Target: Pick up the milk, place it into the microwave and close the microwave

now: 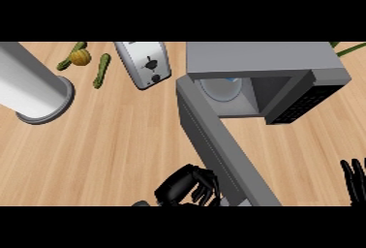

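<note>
Stands at far left on the wooden tabletop (107, 145): a white cylinder on a grey base (32, 85); beside it, green and yellow vegetables (89, 63); then a toaster (143, 63). Curls at lower centre just beside the open microwave door (221, 145): left robot hand (187, 186), fingers bent, nothing visibly held. Gapes behind: microwave (265, 72), milk (227, 89) inside, partly hidden. Rests at lower right edge: right robot hand (354, 179), fingers straight, empty.
</note>
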